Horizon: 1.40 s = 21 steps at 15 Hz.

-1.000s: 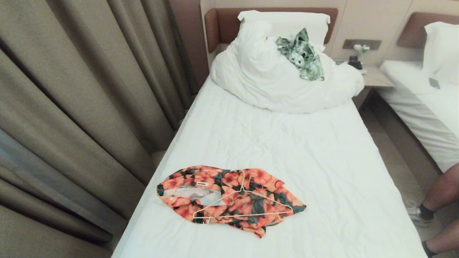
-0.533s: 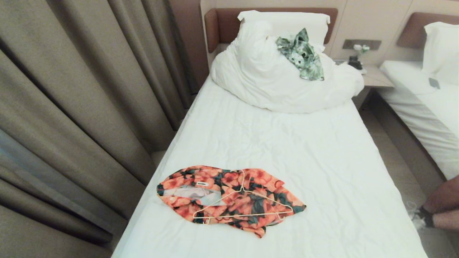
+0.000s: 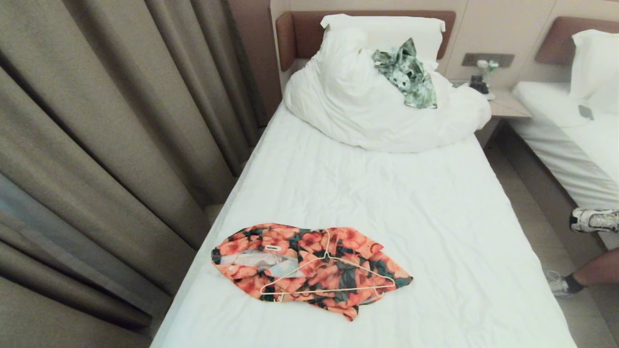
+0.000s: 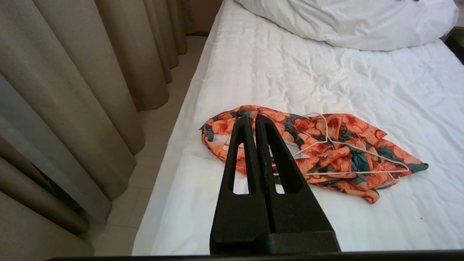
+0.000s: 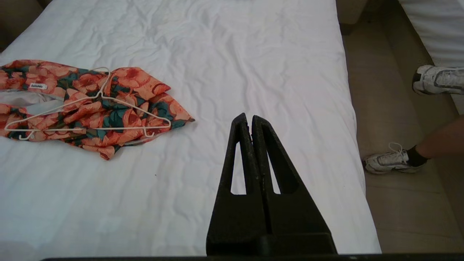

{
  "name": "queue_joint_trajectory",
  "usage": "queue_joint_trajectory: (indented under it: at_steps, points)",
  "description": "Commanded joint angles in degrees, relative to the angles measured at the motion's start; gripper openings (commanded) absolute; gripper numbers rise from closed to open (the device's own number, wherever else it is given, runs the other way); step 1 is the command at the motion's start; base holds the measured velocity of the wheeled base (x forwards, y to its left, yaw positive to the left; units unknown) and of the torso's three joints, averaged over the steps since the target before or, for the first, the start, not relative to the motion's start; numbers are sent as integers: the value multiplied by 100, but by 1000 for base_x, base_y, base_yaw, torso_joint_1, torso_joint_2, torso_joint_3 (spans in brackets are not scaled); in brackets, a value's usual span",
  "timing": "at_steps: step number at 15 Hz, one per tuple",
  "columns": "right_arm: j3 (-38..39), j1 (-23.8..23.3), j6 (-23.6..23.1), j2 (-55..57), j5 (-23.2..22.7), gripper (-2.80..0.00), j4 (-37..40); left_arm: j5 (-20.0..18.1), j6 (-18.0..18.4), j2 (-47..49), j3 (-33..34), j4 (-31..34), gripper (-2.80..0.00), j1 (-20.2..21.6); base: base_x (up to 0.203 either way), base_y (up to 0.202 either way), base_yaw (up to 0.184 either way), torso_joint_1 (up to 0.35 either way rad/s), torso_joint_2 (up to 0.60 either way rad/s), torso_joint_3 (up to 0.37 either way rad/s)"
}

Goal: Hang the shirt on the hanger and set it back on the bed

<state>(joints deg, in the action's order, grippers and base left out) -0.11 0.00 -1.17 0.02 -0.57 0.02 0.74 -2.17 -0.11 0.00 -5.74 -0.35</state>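
With both the left gripper (image 4: 252,117) and right gripper (image 5: 247,117) pressed together and empty, short of the bunched shirt (image 3: 309,268), a grab at the thin hanger (image 3: 325,278) lying on top ahead of them could slip or drag fabric along.

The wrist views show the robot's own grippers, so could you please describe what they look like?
The left gripper and the right gripper look alike: two matte black fingers, each a long tapering wedge with a narrow triangular cut-out, rising from a broad black base. No cables or markings show. Neither arm appears in the head view.
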Motion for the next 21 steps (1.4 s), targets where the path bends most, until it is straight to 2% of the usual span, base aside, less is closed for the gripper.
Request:
queue_joint_trajectory:
  at_steps: [1,21]
  points:
    - [20,0,29,-2,5,-280,-2,6,-1,14,229,-6,-280,0,0,0,0,0,0,0]
    - [20,0,9,-9,5,-280,6,6,4,11,229,-6,-280,0,0,0,0,0,0,0]
